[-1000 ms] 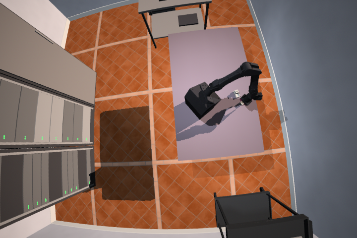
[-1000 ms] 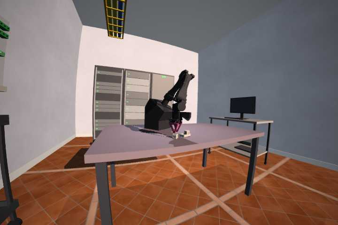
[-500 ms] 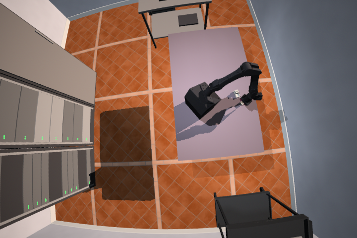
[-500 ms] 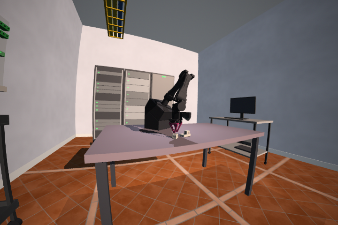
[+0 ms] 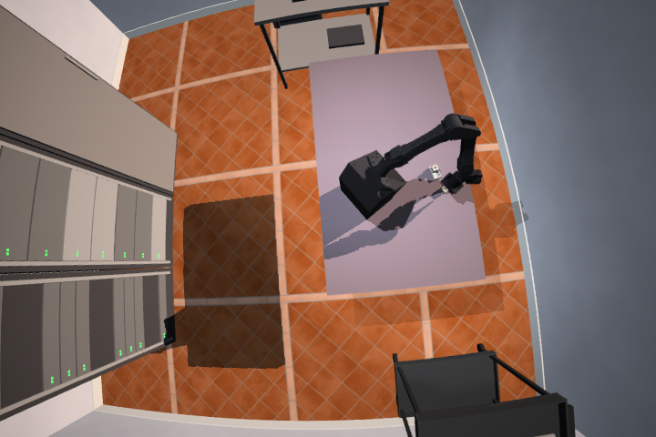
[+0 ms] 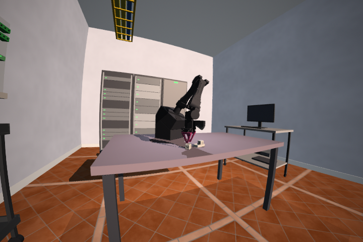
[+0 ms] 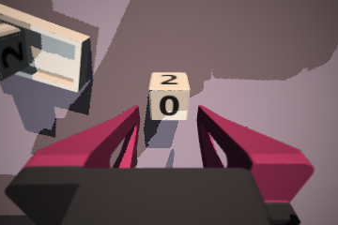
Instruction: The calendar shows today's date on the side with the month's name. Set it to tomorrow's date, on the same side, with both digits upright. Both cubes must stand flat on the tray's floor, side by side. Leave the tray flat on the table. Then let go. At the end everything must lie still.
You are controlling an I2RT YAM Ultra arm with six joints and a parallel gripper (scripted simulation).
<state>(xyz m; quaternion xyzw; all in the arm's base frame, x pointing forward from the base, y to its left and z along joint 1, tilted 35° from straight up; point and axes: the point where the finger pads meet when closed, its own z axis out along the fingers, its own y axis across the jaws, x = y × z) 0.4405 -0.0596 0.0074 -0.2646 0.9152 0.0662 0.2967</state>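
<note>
The pink claw (image 7: 168, 112) is hanging just over the table (image 7: 280, 84), with its two fingers standing apart. Nothing is being held between them. A small cube (image 7: 169, 96) is sitting on the table just past the fingertips, in line with the gap. It is showing a 2 on top and a 0 on the near face. The tray (image 7: 59, 58) is lying on the table to the far left of this cube, well apart from it. The other cube (image 7: 9, 56) is sitting inside the tray, showing a 2. From the side view, the claw (image 6: 188, 140) is pointing down at the cube (image 6: 188, 146) with the tray (image 6: 199, 143) just to its right.
</note>
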